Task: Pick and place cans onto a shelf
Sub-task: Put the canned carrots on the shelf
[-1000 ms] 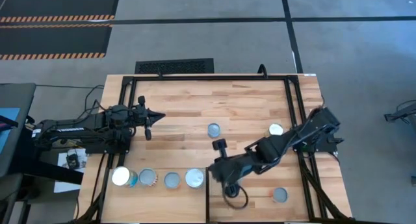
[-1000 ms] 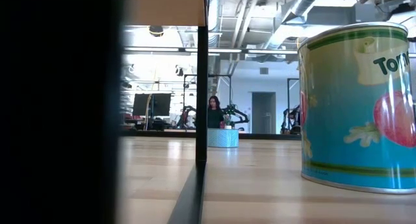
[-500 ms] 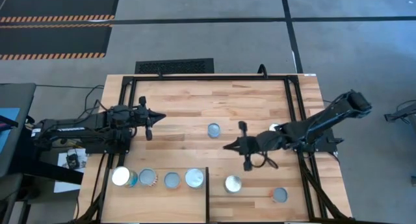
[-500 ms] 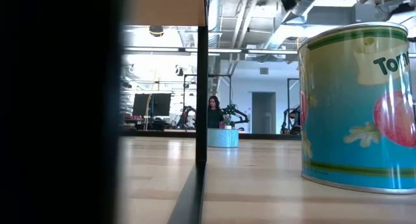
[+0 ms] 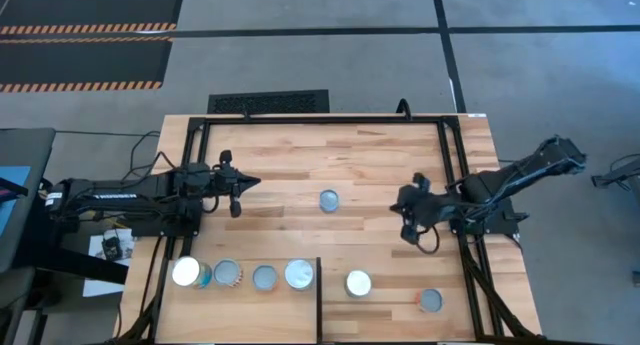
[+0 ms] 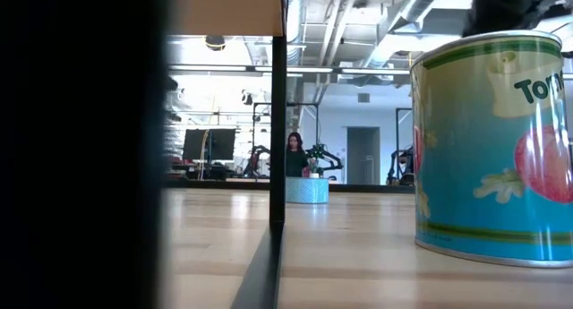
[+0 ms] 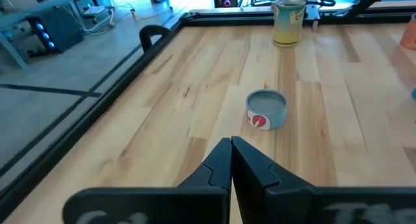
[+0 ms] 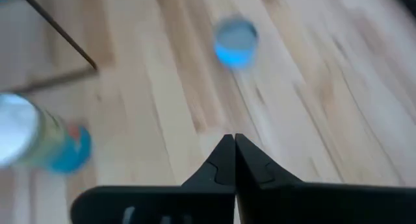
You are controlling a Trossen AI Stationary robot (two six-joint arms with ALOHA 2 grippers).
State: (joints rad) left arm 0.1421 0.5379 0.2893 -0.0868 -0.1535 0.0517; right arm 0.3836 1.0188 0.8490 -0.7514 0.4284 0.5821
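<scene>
We see the right gripper [image 5: 405, 207] above the right half of the table [image 5: 380, 155], its two fingers pressed together with nothing between them, as its own wrist view shows [image 8: 229, 160]. A short can [image 5: 329, 200] with a grey top stands alone toward the table's middle, well apart from this gripper on the side its fingers point to. A white-topped can [image 5: 358, 283] stands nearer the front edge, diagonally off from the gripper, and another grey-topped can [image 5: 430, 300] stands near the front right corner, in front and to the right of it.

The left gripper [image 5: 240, 183] waits over the left half of the table, its fingers also closed together and empty [image 7: 231, 162]; the short can [image 7: 266, 110] lies well ahead of its tips.

Four cans stand in a row along the front left: a white-topped one [image 5: 186, 272], then three more [image 5: 228, 274] [image 5: 265, 277] [image 5: 299, 274], the last beside a thin dark upright edge [image 5: 318, 295]. In the low view a blue-labelled can [image 6: 492, 148] fills the right side.
</scene>
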